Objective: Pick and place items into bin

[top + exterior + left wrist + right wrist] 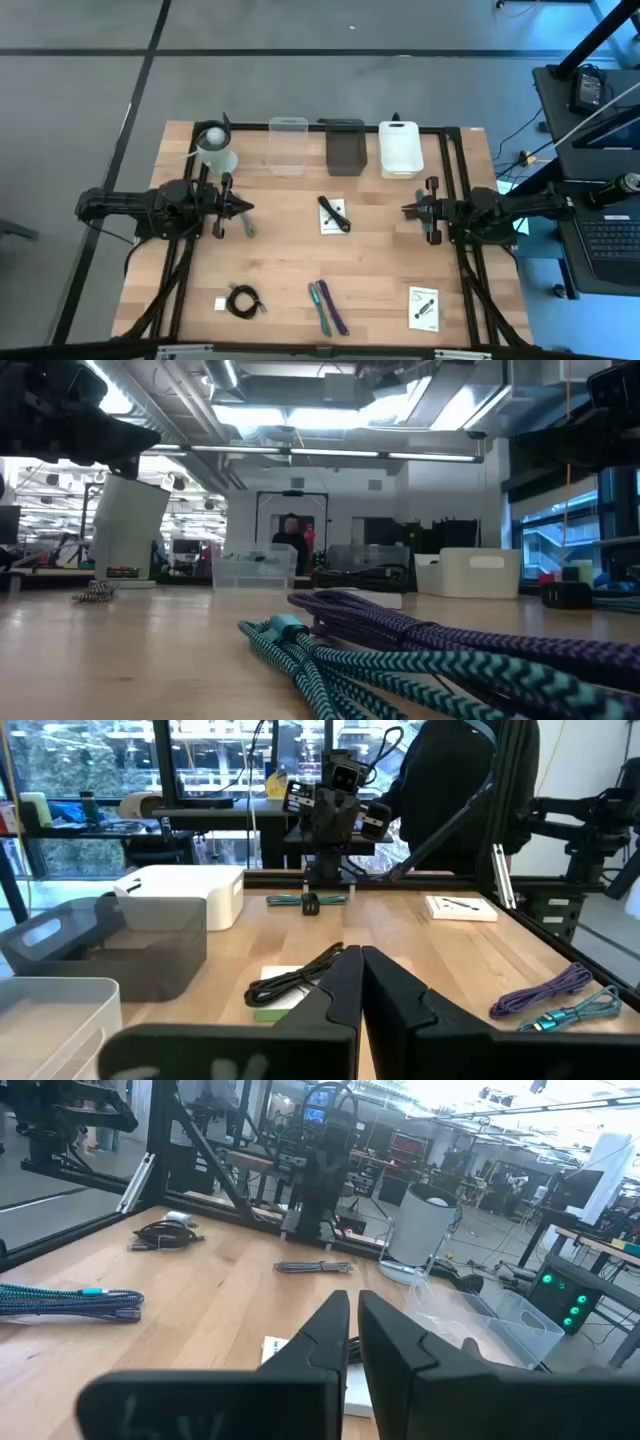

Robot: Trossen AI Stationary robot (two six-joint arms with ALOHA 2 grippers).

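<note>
We judge the items light and mostly limp: the teal and purple braided cables (326, 306), lying side by side at the near edge of the table (290, 250), would sag from a pinch and are best taken mid-length, across both strands. The black coiled cable (245, 301) to their left, with a tiny white block (220, 303) just beside it, looks springy, so we would grip through its bundled loops. The white card (333, 216) at the table's centre carries a black cord and is thin and flat, awkward to lift off the wood; another card (424, 308) sits at the near right. Along the far edge stand a clear bin (288, 145), a dark bin (346, 147) and a white bin (400, 149). The left gripper (243, 208) hovers left of centre, pinched closed on nothing. The right gripper (407, 210) hovers right of centre, fingers nearly together, empty.
</note>
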